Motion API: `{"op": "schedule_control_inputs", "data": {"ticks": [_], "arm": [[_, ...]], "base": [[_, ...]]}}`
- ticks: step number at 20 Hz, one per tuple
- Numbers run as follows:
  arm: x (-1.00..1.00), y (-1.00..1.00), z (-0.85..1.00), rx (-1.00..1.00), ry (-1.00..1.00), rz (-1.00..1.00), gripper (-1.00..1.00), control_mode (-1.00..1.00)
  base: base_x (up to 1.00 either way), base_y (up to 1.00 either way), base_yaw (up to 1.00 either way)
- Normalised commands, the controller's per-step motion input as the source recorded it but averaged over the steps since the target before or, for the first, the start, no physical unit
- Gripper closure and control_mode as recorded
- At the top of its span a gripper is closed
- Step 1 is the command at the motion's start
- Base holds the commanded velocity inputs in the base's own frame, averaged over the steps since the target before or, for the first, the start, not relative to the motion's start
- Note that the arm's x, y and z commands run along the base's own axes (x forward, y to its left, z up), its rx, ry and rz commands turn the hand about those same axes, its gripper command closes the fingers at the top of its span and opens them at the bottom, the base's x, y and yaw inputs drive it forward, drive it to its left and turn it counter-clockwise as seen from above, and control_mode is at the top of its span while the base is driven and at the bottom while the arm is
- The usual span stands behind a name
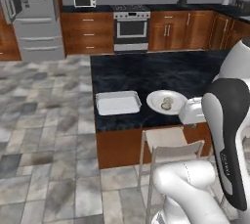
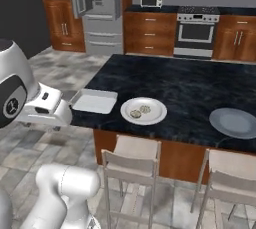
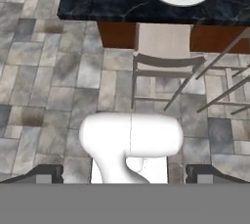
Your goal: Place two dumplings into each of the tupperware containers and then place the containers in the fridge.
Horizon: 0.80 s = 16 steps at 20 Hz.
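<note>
Arm: hanging folded near the counter's (image 1: 146,71) near edge, hand aiming down at the floor.
Gripper (image 3: 125,175): standing wide, holding nothing.

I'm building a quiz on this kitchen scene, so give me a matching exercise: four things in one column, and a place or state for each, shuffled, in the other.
Things:
1. dumplings
2. tupperware container
3. fridge
4. grey-blue plate

Places or states:
A. empty, near the island's left corner
B. against the far wall, upper doors open
C. bare, on the island's right part
D. together on the white plate

Pairs: 1-D, 2-A, 3-B, 4-C
</note>
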Motion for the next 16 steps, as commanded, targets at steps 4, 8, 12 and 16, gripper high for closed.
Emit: {"op": "schedule_control_inputs", "data": {"ticks": [4,8,12,16], "arm": [[0.00,0.00,0.00,0.00,0.00,0.00,-1.00,1.00],[0.00,0.00,0.00,0.00,0.00,0.00,-1.00,1.00],[0.00,0.00,0.00,0.00,0.00,0.00,-1.00,1.00],[0.00,0.00,0.00,0.00,0.00,0.00,-1.00,1.00]], "base": [[0.33,-0.75,-0.01],[0.44,-0.22,-0.09],[0.29,0.33,-0.15],[0.24,0.42,-0.05]]}}
